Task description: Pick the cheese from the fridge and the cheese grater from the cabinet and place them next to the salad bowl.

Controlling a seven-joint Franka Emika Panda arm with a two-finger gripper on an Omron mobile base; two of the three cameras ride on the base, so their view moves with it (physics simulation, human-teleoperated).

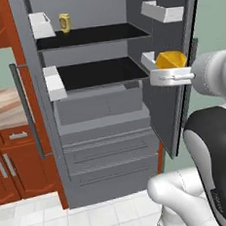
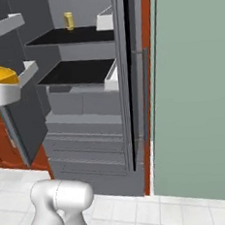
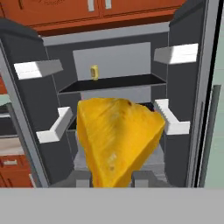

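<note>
While the fridge point(image 1: 100, 111) stands open in front of me, I see the cheese point(image 3: 117, 138) clamped between my gripper point(image 3: 113, 178) fingers; in the hand view the yellow-orange wedge rises from between the two dark tips and covers the middle of the fridge interior behind it. From the left base view the cheese point(image 1: 170, 59) sits at the end of my white hand, out in front of the right door's lower white bin point(image 1: 151, 60), clear of the black shelves point(image 1: 101, 72). The right base view catches the wedge point(image 2: 2, 75) at its far left edge, on top of the white hand.

Both base views also give me the small yellow can standing on the upper shelf, far back; the hand view shows it tiny above the cheese. The left base view lets me see the reddish-brown base cabinets point(image 1: 12, 164) with silver handles and a marbled counter point(image 1: 4, 106) left of the fridge. The right base view adds a pale green wall point(image 2: 195, 87) to the fridge's right. Underneath, the floor point(image 1: 57, 220) is white tile.
</note>
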